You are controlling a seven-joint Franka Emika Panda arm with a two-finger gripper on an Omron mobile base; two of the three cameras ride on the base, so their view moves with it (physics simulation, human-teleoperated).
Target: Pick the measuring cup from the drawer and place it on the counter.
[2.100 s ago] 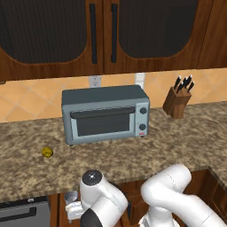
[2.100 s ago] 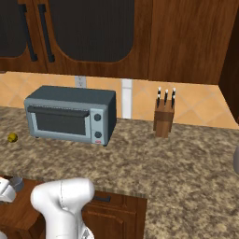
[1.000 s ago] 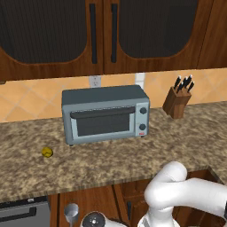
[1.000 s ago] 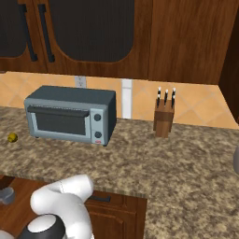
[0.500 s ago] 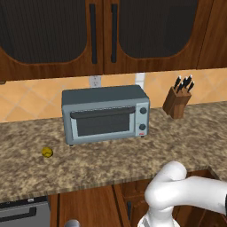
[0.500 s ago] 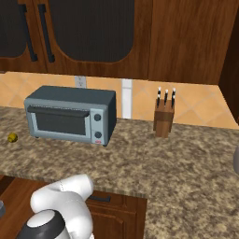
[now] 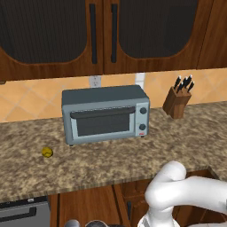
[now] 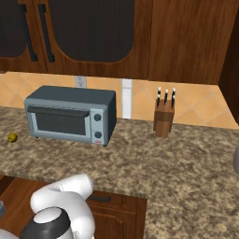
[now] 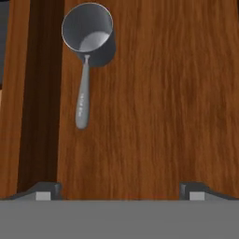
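Measuring cup [image 9: 88,33] sat in the upper left of the hand view, upright on a brown wood-grain drawer floor [image 9: 154,102], a darker strip [image 9: 41,93] running along the left side of it. Round open bowl, dull grey metal, paler patch inside; one long thin straight handle ran from the bowl toward the bottom of the frame. Nothing touched it. Gripper [image 9: 116,191] fingertips were at the bottom corners of that view, spread wide, nothing between them, cup well clear of both.

Left base view caught just a grey rim [image 7: 72,224] at the bottom edge, left of centre, probably the cup, too little showing to be sure. Both base views gave the speckled brown-and-beige granite counter [image 7: 111,164], which the hand view lacked. On it: boxy blue-grey toaster oven [image 7: 105,114] with glass door and two knobs, centre-left; small yellow round thing [image 7: 47,152] at its left, apart; wooden knife block [image 7: 176,103] with dark handles, upper right. Orange tiled wall [image 8: 196,107] behind, dark wood cabinets [image 7: 111,35] above.
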